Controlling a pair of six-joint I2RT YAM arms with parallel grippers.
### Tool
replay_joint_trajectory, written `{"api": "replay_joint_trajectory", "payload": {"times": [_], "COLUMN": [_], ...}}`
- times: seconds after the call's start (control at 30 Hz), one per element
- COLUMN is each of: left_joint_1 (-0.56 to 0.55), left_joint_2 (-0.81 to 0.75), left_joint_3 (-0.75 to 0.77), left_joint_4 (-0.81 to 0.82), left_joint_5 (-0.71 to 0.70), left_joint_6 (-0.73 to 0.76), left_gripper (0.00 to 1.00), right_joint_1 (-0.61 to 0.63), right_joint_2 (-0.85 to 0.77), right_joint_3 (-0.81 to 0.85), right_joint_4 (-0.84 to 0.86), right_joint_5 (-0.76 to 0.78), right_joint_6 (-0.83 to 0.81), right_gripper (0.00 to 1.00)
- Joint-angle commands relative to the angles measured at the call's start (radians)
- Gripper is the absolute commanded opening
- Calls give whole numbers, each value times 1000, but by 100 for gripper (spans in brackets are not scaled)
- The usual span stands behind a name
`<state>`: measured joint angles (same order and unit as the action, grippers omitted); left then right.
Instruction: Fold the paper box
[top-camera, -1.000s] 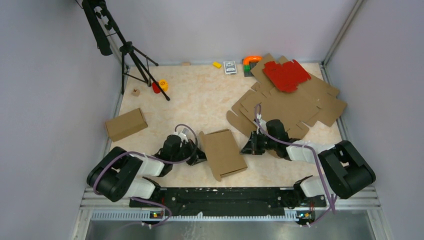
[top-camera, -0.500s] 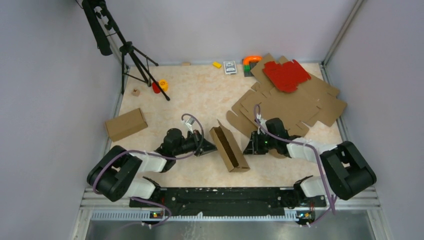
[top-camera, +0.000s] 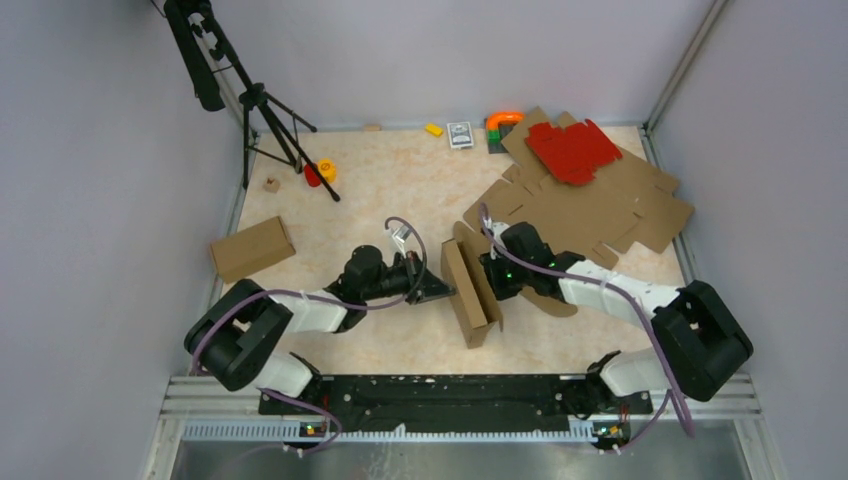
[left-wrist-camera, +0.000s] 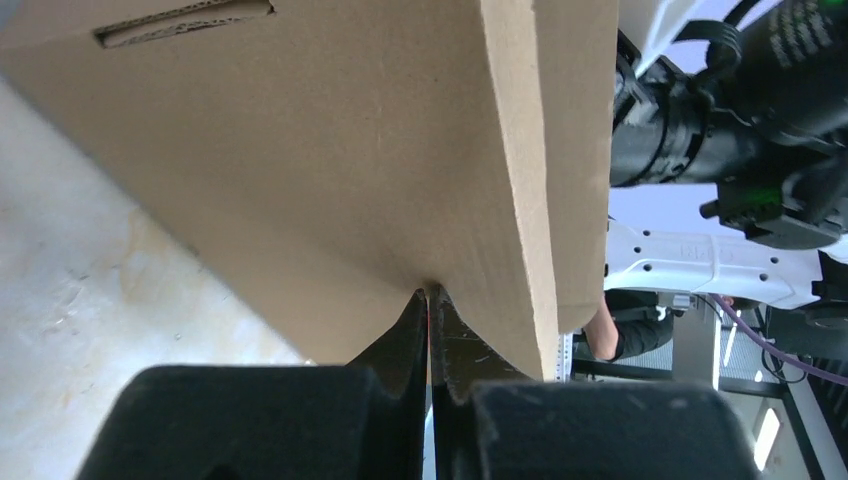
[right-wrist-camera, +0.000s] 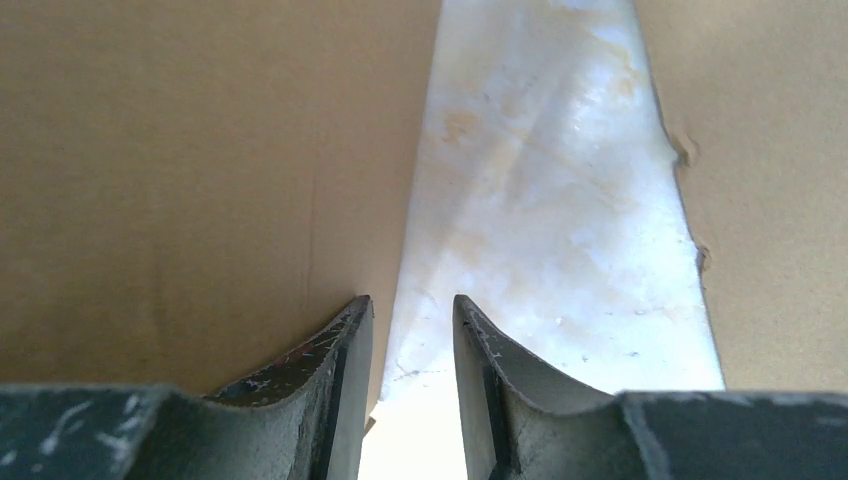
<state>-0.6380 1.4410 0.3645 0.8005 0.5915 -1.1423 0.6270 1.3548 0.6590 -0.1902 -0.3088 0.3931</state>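
Top external view, near to far. Close beyond the arm bases, mid-table (top-camera: 400, 200): box (top-camera: 472, 290) standing up on one long side, between the two grippers. Left gripper (top-camera: 438, 290) shut against the box's left face, seen pinching nothing in the left wrist view. Right gripper (top-camera: 492, 275) just beside the box's right face, released, jaws parted with only bare table showing through the gap in the right wrist view. Further back on the right: flat cardboard (top-camera: 600, 215) in a loose stack, red sheet (top-camera: 573, 150) lying on top. Left side: closed carton (top-camera: 252, 248) lying flat. Far left corner: tripod (top-camera: 255, 100).
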Motion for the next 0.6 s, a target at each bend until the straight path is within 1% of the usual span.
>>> {"api": "replay_joint_trajectory", "payload": {"times": [0.0, 0.07, 0.27, 0.43, 0.57], "left_joint_1": [-28, -33, -58, -81, -95], "left_joint_2": [9, 11, 28, 30, 24], "left_joint_3": [54, 57, 69, 78, 82], "left_joint_4": [18, 7, 6, 3, -4], "left_joint_5": [8, 0, -5, -16, -25], "left_joint_6": [20, 24, 20, 18, 18], "left_gripper": [0, 0, 0, 0, 0], "right_joint_1": [95, 122, 208, 250, 258], "right_joint_2": [-7, 3, 18, 26, 31], "right_joint_3": [108, 133, 175, 191, 184], "right_joint_4": [-110, -144, -157, -145, -144], "right_joint_5": [179, 220, 255, 237, 223], "right_joint_6": [-18, -17, 9, 18, 21], "right_gripper": [35, 35, 35, 35, 37]}}
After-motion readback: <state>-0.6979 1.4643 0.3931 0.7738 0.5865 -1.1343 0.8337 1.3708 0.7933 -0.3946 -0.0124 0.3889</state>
